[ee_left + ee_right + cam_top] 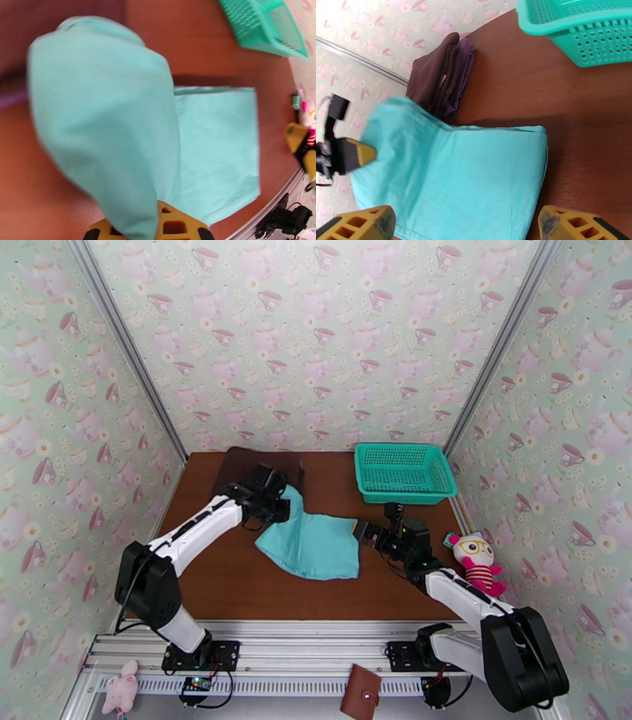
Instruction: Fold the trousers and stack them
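Observation:
The turquoise trousers (312, 544) lie folded on the brown table, their left end pulled up off the surface. My left gripper (278, 504) is shut on that raised end, and in the left wrist view the cloth (118, 118) drapes from between the yellow fingers (173, 227). My right gripper (365, 530) hangs open just off the right edge of the trousers. Seen from the right wrist, its jaws stand wide apart over the near edge of the cloth (466, 173), with nothing between them.
A teal mesh basket (404, 471) stands at the back right. Behind the left gripper lies a dark brown folded cloth (245, 465) with purple under it (464, 67). A plush doll (476, 560) sits at the right table edge.

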Robot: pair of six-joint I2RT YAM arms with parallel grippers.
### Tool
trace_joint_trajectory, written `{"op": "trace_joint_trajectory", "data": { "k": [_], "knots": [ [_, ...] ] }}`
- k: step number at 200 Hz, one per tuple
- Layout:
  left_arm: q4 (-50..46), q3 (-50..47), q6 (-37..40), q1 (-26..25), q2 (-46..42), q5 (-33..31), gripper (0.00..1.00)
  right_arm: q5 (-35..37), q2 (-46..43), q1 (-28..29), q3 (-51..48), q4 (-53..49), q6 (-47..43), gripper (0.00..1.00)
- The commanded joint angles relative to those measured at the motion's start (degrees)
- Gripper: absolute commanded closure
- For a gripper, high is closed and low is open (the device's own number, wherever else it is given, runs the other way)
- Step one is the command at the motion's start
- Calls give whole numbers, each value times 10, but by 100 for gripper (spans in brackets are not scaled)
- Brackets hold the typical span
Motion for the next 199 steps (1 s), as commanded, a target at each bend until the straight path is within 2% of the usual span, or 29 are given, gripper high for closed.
{"op": "trace_joint_trajectory", "data": {
  "k": [1, 26, 55, 69, 80, 101, 111, 159, 199],
  "knots": [
    [-85, 130, -4, -5, 75, -39, 100, -5, -4, -2, -9, 24, 11, 1],
    [-190, 346, 23, -8, 197, -59, 100, -25, 5, -1, -6, 34, 17, 1],
    [-325, 691, 46, -5, 373, -81, 100, -41, 23, -1, -2, 39, 21, 1],
    [-344, 817, 40, 11, 431, -70, 100, -47, 30, -1, -2, 43, 22, 1],
    [-298, 800, 47, 24, 422, -45, 100, -50, 37, -1, 0, 46, 24, 1],
    [-137, 627, 90, 26, 337, -42, 100, -59, 55, -2, 3, 55, 27, 1],
    [-91, 586, 87, 29, 315, -42, 100, -64, 64, -1, 4, 60, 29, 1],
    [-130, 688, 74, 30, 345, -79, 100, -85, 109, -2, 13, 82, 42, 0],
    [-123, 686, 61, 35, 331, -93, 100, -106, 156, -1, 21, 111, 55, 1]
  ]
}}
